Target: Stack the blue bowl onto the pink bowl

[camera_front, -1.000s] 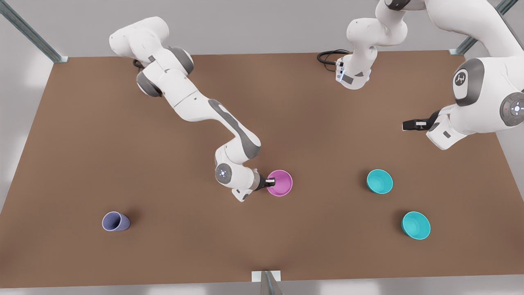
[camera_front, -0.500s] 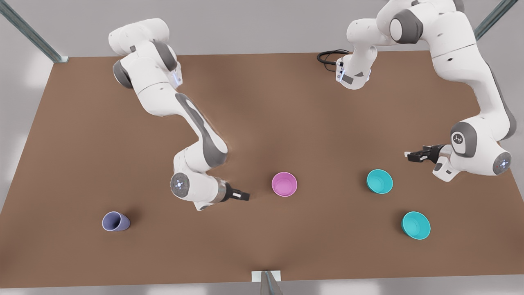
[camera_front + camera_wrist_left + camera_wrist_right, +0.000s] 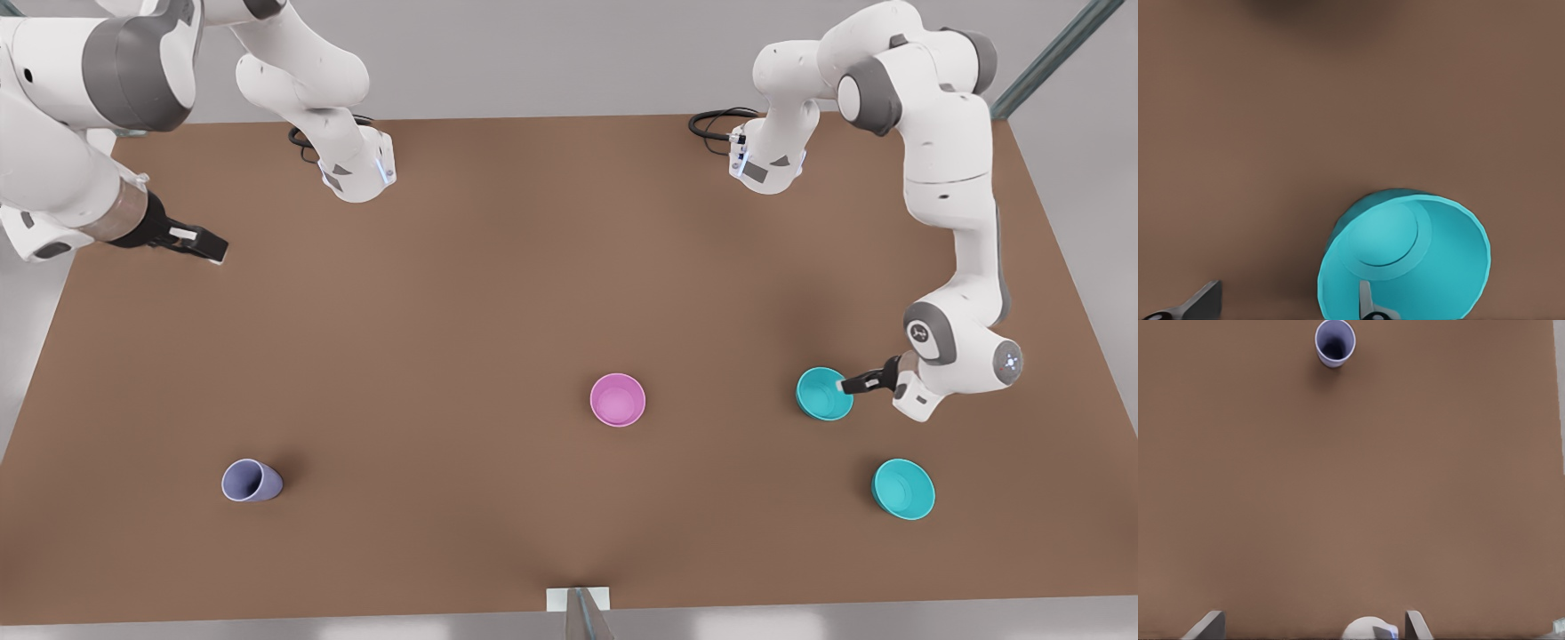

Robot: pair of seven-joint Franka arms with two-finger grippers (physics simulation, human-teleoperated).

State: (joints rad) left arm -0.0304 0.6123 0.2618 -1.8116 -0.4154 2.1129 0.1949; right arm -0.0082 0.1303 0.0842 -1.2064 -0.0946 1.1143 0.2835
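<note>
Two arms are in my view, one at each side of the brown table [image 3: 498,267]. My left gripper [image 3: 845,386] is at the front view's right, down at the blue bowl [image 3: 823,394]; through its wrist camera I see one finger [image 3: 1365,301] inside the bowl [image 3: 1405,260] and the other [image 3: 1201,303] outside on the table, so the jaws stand open astride the rim, not yet closed on it. That bowl sits upright on the table toward the front view's right. Its brighter turquoise twin [image 3: 902,489] lies just nearer the front edge and a little farther right, apart from it, close to the table's right border.

I see the pink bowl [image 3: 618,400] upright near the table's middle, well apart from the blue bowl, with bare tabletop between the two and all around it.

My right gripper [image 3: 203,247] hangs at the front view's far left, over the table's left edge and away from every bowl; that arm waits. Its wrist camera shows both fingers [image 3: 1205,625] spread wide apart with nothing between them, and bare table ahead as far as the lavender cup [image 3: 1335,343]. That cup [image 3: 252,481] stands upright near the front left corner, well clear of both bowls.

A black cable [image 3: 716,123] coils at the far edge by the left arm's base.
</note>
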